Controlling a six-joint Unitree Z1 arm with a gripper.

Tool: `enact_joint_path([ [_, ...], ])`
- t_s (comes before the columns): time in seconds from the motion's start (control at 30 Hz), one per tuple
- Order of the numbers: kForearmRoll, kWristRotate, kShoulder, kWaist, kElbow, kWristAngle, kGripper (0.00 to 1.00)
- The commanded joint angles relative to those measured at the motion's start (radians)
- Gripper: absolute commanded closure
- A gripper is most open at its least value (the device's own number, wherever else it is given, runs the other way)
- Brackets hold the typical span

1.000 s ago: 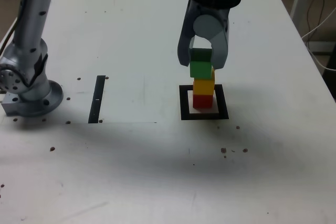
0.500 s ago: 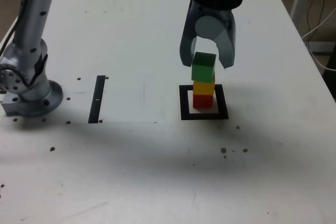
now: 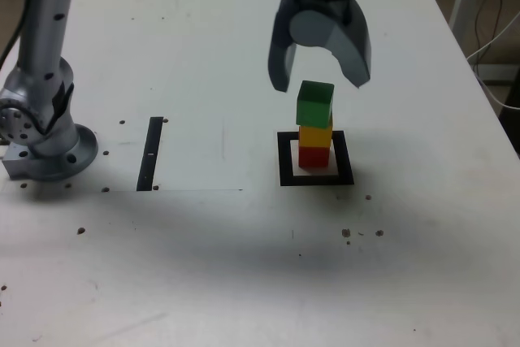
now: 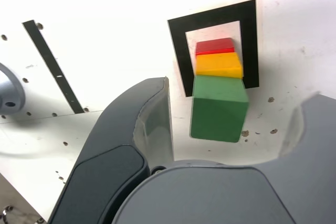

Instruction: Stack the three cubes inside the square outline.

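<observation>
Three cubes stand in one upright stack inside the square outline (image 3: 317,160): red cube (image 3: 314,155) at the bottom, yellow cube (image 3: 315,135) in the middle, green cube (image 3: 315,104) on top, turned slightly. The gripper (image 3: 319,83) hangs just above the green cube, open, its two grey fingers spread to either side and touching nothing. In the wrist view the green cube (image 4: 218,107) sits free between the fingers, with the yellow cube (image 4: 218,65), red cube (image 4: 214,46) and square outline (image 4: 179,56) below it.
A narrow black strip (image 3: 151,153) lies on the white table (image 3: 244,266) at the exterior view's left of the stack, also seen as the black strip (image 4: 52,66) in the wrist view. The arm's grey base (image 3: 41,132) stands at the far left. Small dark specks dot the table.
The gripper was shut on the green cube atop the stack; its fingers have spread apart, let the cube go and risen a little. The stack stays put.
</observation>
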Motion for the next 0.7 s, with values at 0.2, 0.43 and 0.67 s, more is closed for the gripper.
enact_joint_path([
  [0.2, 0.009, -0.013, -0.107, 0.002, 0.078, 0.012, 0.01],
  [0.43, -0.004, -0.047, -0.195, 0.002, 0.216, 0.029, 0.0],
  [0.67, -0.061, -0.074, -0.293, 0.002, 0.417, 0.033, 0.0],
])
